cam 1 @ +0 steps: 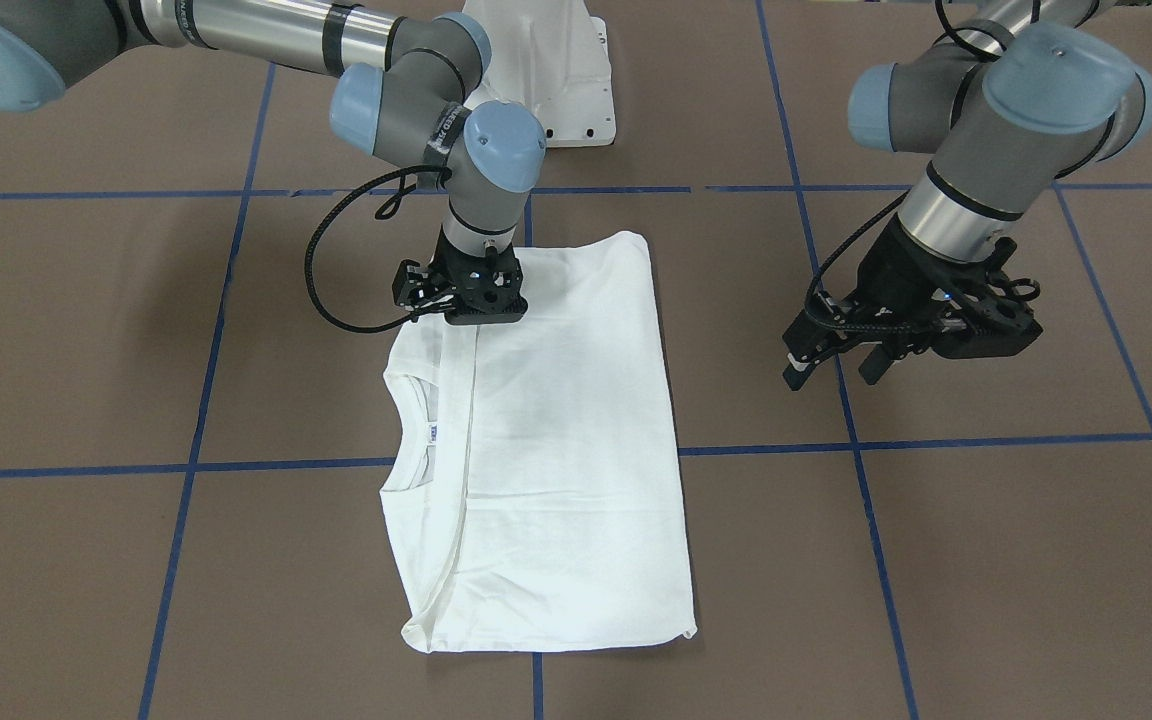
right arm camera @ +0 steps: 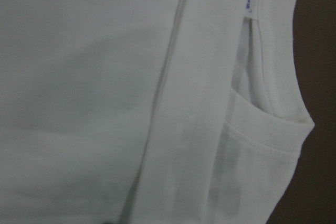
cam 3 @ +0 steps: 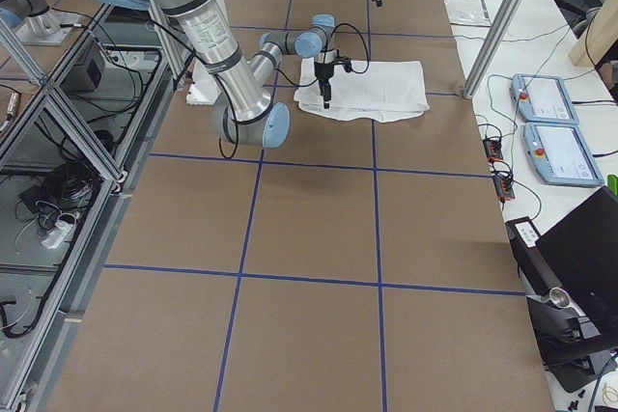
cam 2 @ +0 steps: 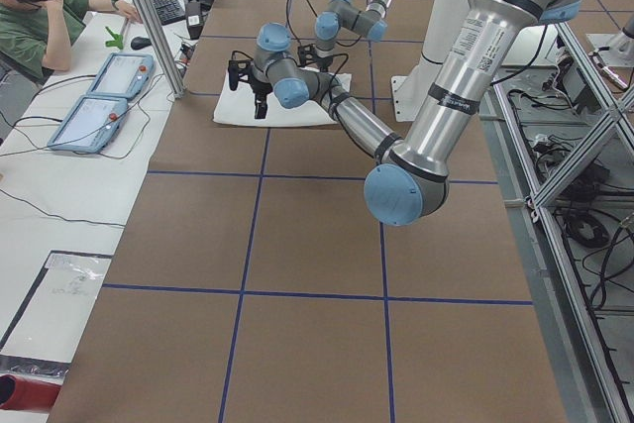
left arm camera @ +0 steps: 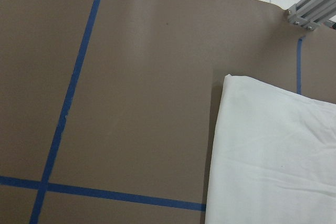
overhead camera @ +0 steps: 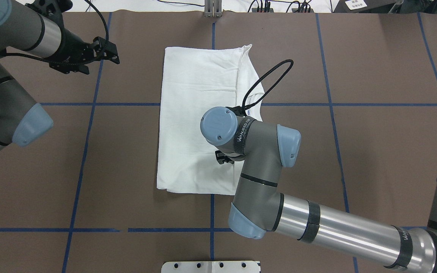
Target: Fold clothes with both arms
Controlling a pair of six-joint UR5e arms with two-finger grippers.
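Observation:
The white shirt (cam 1: pixel 566 430) lies folded into a tall rectangle in the middle of the brown table (cam 1: pixel 86 330). Its collar and small neck label (cam 1: pixel 433 432) face up along one long side. My right gripper (cam 1: pixel 484 318) points straight down onto the shirt's edge nearest the robot, beside the collar side. My wrist covers it from overhead (overhead camera: pixel 221 158), but its jaws stand wide open. The right wrist view is filled with white cloth (right arm camera: pixel 105 77) and the label (right arm camera: pixel 251 1). My left gripper (cam 1: pixel 836 372) hangs open and empty above bare table, well clear of the shirt (overhead camera: pixel 195 113).
Blue tape lines (cam 1: pixel 536 455) divide the table into squares. The white pedestal base (cam 1: pixel 556 70) stands at the robot's side. A person (cam 2: pixel 40 17) sits at a side bench with two teach pendants (cam 2: pixel 99 96) beyond a metal post (cam 2: pixel 149 17).

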